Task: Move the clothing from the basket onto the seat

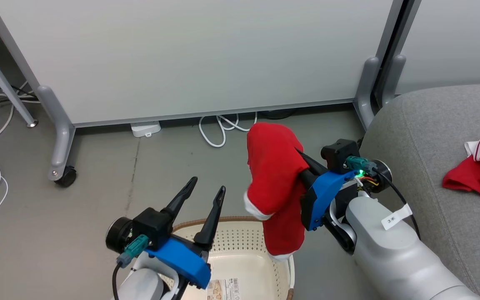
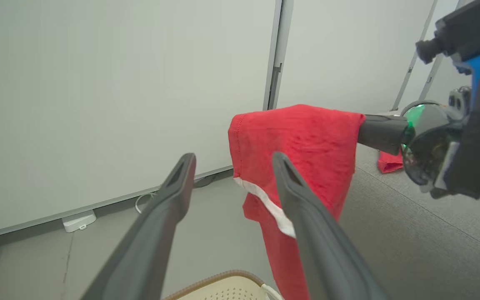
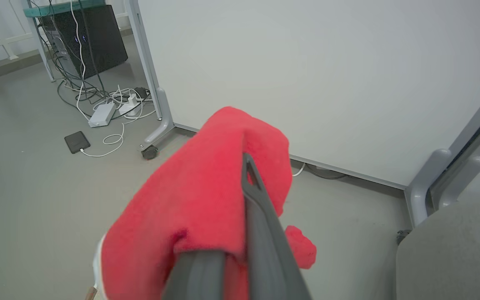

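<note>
A red garment with a white cuff hangs from my right gripper, which is shut on it; the cloth drapes over the fingers and hides one tip. It dangles above the basket's far right rim, close to the grey seat. On the seat lies a second red garment with white stripes. My left gripper stands open and holds nothing, above the basket's left part. The left wrist view shows the hanging garment just beyond my open fingers. The visible basket floor holds a paper label.
A white partition panel on grey castor legs stands behind the basket. White cables and a small white box lie at its foot. A black computer case, more cables and a dark phone are further left.
</note>
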Robot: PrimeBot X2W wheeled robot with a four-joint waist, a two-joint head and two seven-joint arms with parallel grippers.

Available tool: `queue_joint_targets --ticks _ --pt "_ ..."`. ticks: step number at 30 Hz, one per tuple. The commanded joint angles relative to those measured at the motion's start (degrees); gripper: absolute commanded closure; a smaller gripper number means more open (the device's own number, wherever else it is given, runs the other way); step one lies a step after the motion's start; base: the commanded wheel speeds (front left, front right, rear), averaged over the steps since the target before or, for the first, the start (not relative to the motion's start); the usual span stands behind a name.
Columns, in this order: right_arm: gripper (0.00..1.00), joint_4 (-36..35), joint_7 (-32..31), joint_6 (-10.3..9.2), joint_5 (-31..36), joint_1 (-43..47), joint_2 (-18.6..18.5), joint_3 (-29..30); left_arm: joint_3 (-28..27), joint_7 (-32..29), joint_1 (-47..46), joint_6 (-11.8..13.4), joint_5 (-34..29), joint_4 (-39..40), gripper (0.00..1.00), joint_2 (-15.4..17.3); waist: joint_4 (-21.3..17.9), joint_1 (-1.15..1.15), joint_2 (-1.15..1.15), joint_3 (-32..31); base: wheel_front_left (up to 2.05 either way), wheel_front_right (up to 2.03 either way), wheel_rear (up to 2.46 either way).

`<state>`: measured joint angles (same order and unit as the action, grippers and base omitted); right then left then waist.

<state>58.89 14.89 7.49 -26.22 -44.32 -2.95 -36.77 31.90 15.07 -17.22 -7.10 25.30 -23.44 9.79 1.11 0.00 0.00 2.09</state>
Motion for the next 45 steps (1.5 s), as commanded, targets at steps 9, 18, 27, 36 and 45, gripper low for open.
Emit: queue_joint_targets --ticks 9,18,27,36,45 --pt "1.00 -0.9 0.4 0.01 1.4 1.0 0.1 1.6 -6.5 0.1 8.3 -0.4 -5.3 4.6 0.00 0.9 -0.3 0.00 0.00 -0.8 0.00 0.00 0.00" --pt "1.00 -2.0 0.4 0.01 2.4 2.2 -0.1 3.0 -8.4 0.1 11.0 -0.4 -5.6 5.4 0.00 0.1 -0.8 0.00 0.00 -1.2 0.00 0.00 0.00" --pt "1.00 -3.0 0.3 0.01 3.0 2.5 -0.1 3.9 -8.8 0.1 10.3 -0.4 -5.3 5.9 0.00 0.8 -3.2 0.00 0.00 -0.7 0.00 0.00 0.00" --pt "1.00 -6.1 0.3 0.01 3.6 3.1 -0.2 4.8 -10.2 0.1 9.9 -0.4 -6.2 7.4 0.00 0.7 -11.8 0.00 0.00 0.4 0.00 0.00 0.00" --pt "1.00 -8.1 0.3 0.01 4.0 3.9 -0.4 5.9 -10.2 0.1 9.5 -0.4 -6.8 8.4 0.00 0.6 -21.2 0.00 0.00 1.9 0.00 0.00 0.00"
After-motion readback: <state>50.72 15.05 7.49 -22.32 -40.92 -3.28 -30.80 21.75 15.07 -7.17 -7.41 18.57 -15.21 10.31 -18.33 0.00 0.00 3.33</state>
